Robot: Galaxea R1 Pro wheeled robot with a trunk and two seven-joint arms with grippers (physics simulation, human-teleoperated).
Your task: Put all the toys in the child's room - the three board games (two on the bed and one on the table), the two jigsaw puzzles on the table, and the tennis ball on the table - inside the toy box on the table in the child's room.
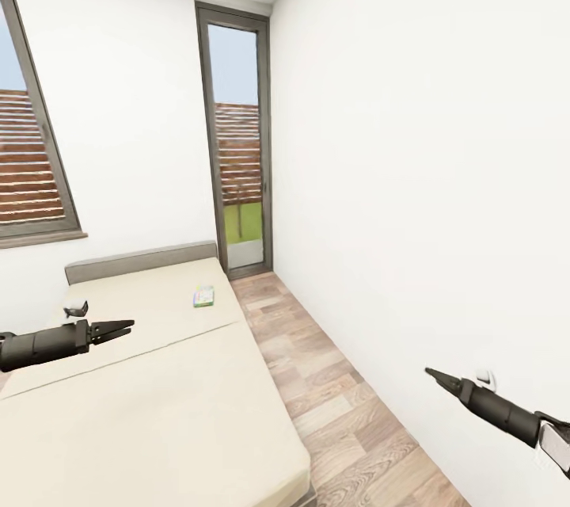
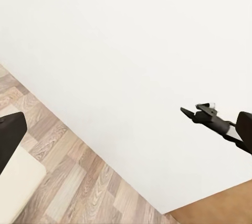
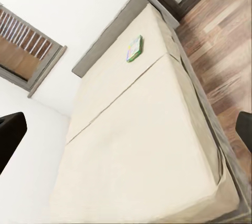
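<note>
Game [image 1: 203, 296] lies flat near the headboard, ahead-right of the left gripper [image 1: 119, 327]. Left is nearer; both grippers look open, empty.

No text, number or sign can be read anywhere. The board game [image 1: 203, 297] on the bed [image 1: 158, 396] has a printed cover of green, yellow and blue patches, but it is too small and blurred for any lettering to be made out, in the head view and in the right wrist view alike.
</note>
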